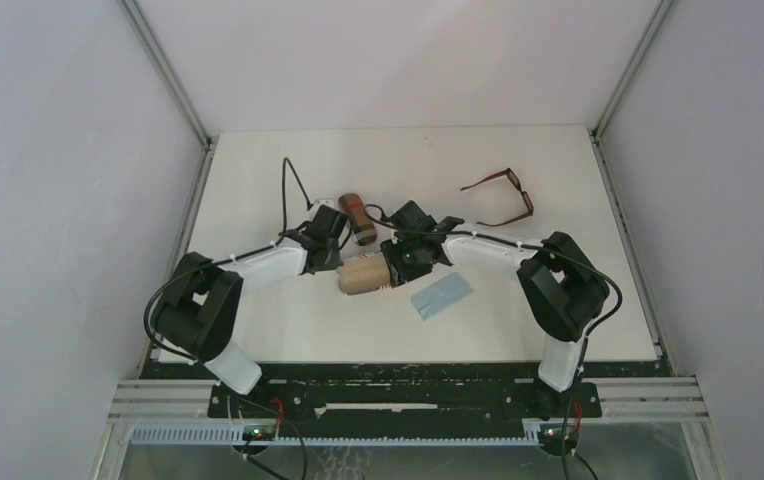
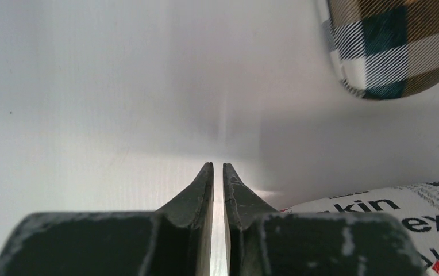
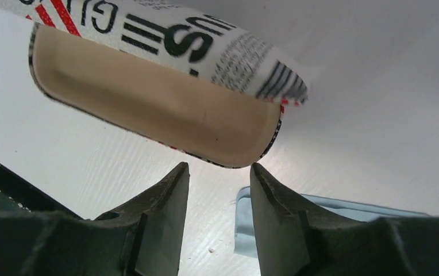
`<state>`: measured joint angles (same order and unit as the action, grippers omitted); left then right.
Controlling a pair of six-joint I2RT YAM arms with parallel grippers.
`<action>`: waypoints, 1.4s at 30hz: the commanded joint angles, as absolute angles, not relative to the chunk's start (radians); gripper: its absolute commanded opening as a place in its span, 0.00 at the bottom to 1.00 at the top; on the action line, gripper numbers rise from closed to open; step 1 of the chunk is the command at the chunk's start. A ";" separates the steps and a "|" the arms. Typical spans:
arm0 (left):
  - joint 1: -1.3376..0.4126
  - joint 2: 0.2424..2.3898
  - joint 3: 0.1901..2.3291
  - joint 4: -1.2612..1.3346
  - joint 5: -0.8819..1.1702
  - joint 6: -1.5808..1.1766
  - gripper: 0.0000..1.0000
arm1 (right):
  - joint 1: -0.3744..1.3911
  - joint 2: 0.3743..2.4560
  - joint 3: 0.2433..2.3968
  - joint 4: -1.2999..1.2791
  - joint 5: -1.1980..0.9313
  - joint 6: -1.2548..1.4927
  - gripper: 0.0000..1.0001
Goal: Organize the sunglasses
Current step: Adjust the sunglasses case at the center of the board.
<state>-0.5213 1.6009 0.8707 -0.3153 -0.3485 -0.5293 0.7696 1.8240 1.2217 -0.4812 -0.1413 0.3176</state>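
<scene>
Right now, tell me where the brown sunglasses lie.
Top view: the brown sunglasses lie on the table's far right, beyond the right arm, apart from the blue cloth.

A flat white table point(image 1: 298, 325) with a matte top carries four things. A pair of red-brown plastic-framed sunglasses point(image 1: 520, 192) lies unfolded near the far right corner, well apart from the rest. Near the middle lies an oval brown plaid case point(image 1: 360, 218). Just in front of it sits an open newsprint-patterned case with beige lining point(image 1: 363, 276), and a light blue folded cloth point(image 1: 441, 295) lies just beside that on the right.

Print case point(image 3: 165, 109) before right fingers point(image 3: 160, 218); plaid case point(image 2: 395, 46) beyond left fingers point(image 2: 197, 195)
</scene>
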 commanded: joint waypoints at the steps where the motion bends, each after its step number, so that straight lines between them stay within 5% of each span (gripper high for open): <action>1: -0.539 1.631 0.966 -0.233 -0.276 -0.538 0.14 | 0.809 1.778 1.236 -0.347 -0.244 0.365 0.43; 25: -0.513 1.474 0.954 -0.286 -0.339 -0.497 0.33 | 0.724 1.458 1.063 -0.338 0.049 0.342 0.55; 33: -0.509 1.279 0.888 -0.301 -0.366 -0.488 0.56 | 0.626 1.276 0.925 -0.381 0.242 0.412 0.63; 42: -0.508 0.888 0.678 -0.304 -0.365 -0.539 0.99 | 0.439 1.178 0.781 -0.380 0.277 0.542 0.67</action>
